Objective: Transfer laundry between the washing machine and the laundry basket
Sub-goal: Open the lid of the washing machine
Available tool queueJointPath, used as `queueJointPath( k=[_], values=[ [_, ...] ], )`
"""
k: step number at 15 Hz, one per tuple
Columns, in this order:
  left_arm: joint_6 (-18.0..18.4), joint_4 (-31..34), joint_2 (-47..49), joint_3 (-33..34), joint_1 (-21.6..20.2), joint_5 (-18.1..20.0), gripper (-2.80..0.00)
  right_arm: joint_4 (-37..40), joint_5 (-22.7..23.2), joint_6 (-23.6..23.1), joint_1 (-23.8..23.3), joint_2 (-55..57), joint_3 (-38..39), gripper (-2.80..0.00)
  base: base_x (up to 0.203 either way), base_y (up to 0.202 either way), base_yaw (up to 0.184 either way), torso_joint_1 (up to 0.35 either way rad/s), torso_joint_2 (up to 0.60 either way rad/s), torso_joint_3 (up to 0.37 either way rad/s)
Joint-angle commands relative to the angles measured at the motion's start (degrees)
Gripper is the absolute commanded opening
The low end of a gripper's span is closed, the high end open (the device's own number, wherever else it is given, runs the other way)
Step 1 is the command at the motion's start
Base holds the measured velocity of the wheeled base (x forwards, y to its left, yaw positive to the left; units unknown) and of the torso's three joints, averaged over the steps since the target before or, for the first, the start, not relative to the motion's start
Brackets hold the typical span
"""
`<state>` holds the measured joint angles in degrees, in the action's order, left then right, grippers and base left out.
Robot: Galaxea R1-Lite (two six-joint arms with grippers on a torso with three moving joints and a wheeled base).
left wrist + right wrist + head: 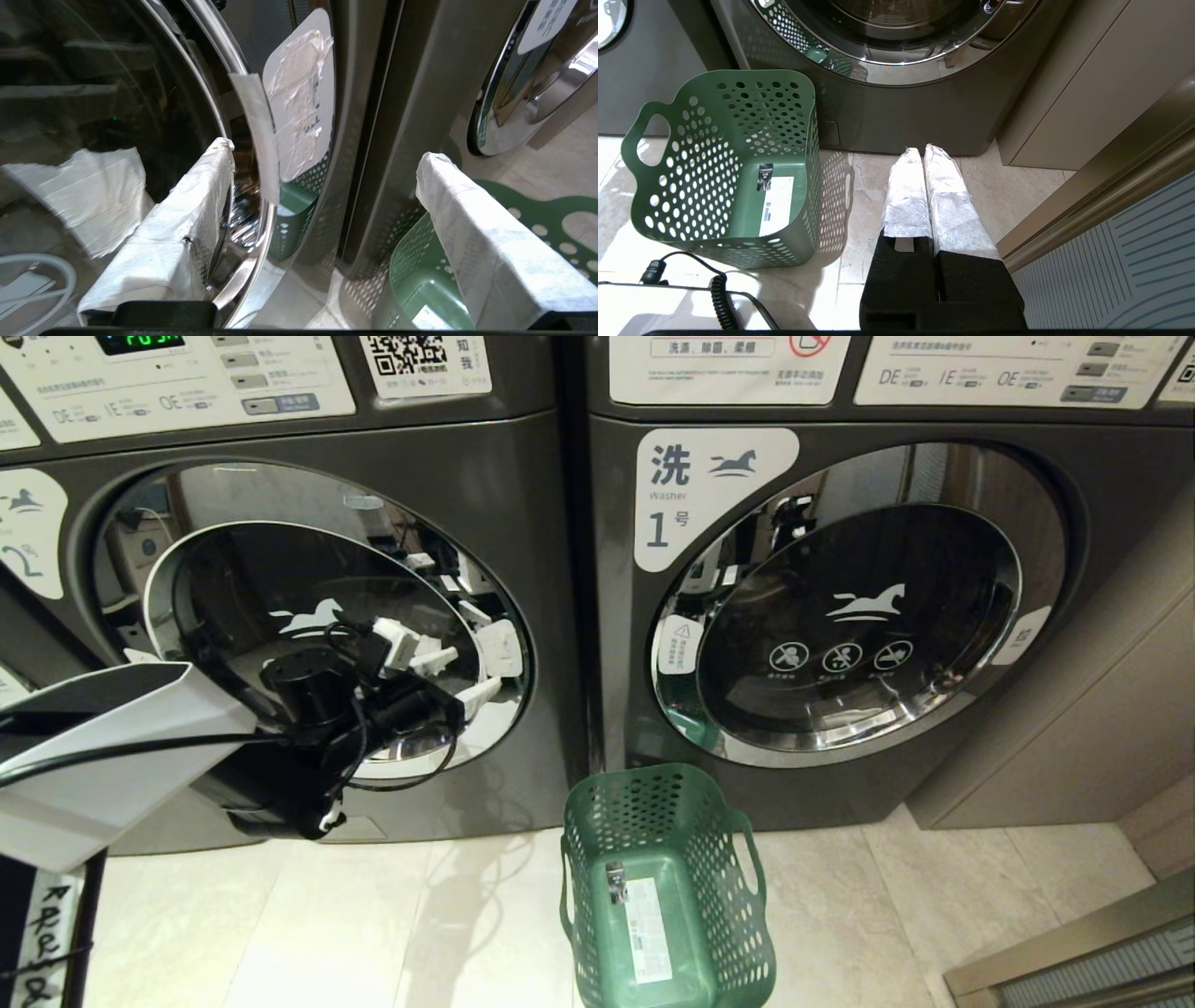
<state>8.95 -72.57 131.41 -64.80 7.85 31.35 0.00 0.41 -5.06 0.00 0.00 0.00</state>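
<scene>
The washing machine (523,495) marked "2" stands at the left with its round chrome-rimmed glass door (280,588) closed. My left gripper (462,674) is open at the door's right rim, close to the taped white handle tab (299,93). One wrapped finger (187,219) lies against the glass; the other (472,233) is out over the basket side. Nothing is between them (327,150). The green laundry basket (597,821) stands on the floor between the two machines, holding only a label. No laundry is in view. My right gripper (923,148) hangs shut and empty over the floor beside the basket (691,177).
A like machine marked "1" (1074,476) stands to the right, door closed. A beige cabinet (1102,709) flanks it. A ribbed panel and metal threshold (1134,261) lie at the right. Pale floor tiles (373,915) run in front of the machines.
</scene>
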Motion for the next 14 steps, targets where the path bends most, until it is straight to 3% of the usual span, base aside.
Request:
queueJointPath(
  k=[1, 14],
  values=[
    [-0.2, -0.4, 1.5, -1.7, 0.6, 0.1, 0.0, 0.0, 0.0, 0.0, 0.0, 0.1, 0.0, -2.8, 0.0, 0.0, 0.0, 0.0, 0.0, 0.0],
    [-0.5, 3.5, 6.2, -10.0, 1.4, -1.5, 0.0, 0.0, 0.0, 0.0, 0.0, 0.1, 0.0, -2.8, 0.0, 0.0, 0.0, 0.0, 0.0, 0.0]
  ],
)
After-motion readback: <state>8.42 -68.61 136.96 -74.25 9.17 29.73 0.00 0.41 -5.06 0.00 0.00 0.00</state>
